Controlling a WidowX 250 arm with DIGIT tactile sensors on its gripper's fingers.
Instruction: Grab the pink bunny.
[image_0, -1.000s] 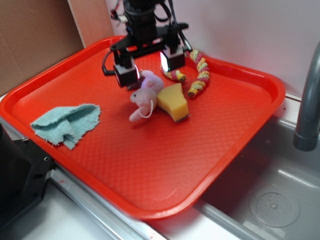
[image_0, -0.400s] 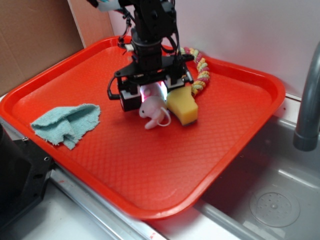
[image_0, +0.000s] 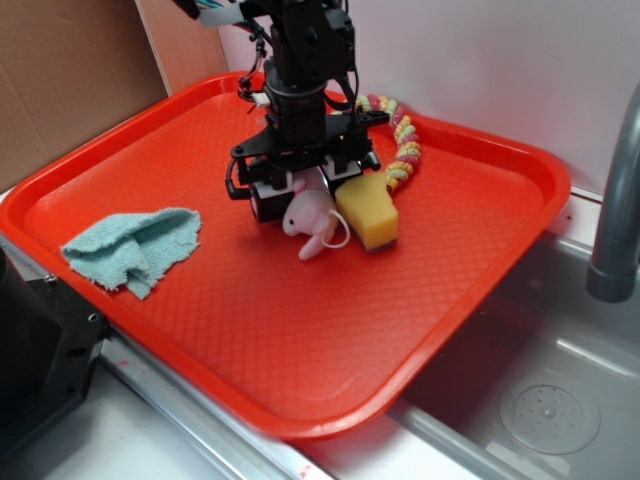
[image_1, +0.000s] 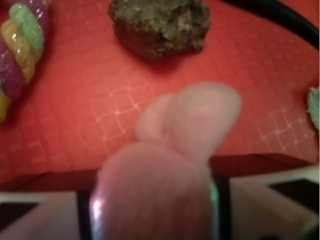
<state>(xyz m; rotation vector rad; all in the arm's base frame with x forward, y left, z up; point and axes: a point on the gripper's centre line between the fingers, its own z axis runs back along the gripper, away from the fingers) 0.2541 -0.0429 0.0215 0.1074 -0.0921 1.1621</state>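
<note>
Gripping looks underway: the gripper (image_0: 300, 187) is down on the red tray (image_0: 300, 330), its two fingers set on either side of the pink bunny (image_0: 313, 217) and pinching its upper body. The wrist view confirms it, with pink plush (image_1: 165, 170) filling the gap between the pads and an ear or limb poking forward.

Bunny's position: middle-back of the tray, head and a leg hanging out below the fingers, thin white loop curling to the side. It sits touching or just beside the yellow sponge (image_0: 367, 213); the striped rope toy (image_0: 400, 150) lies behind, apart. The blue cloth (image_0: 135, 245) lies well away near the tray's other side.

Handling, as judged: light, soft, squashy, not fragile and not slippery. It will compress a good deal, so a hold across the thick torso is safer than one on an ear or the loop.

Arm pose: coming straight down from above, wrist near vertical, fingers close to the tray floor. The sponge could be dragged along.
</note>
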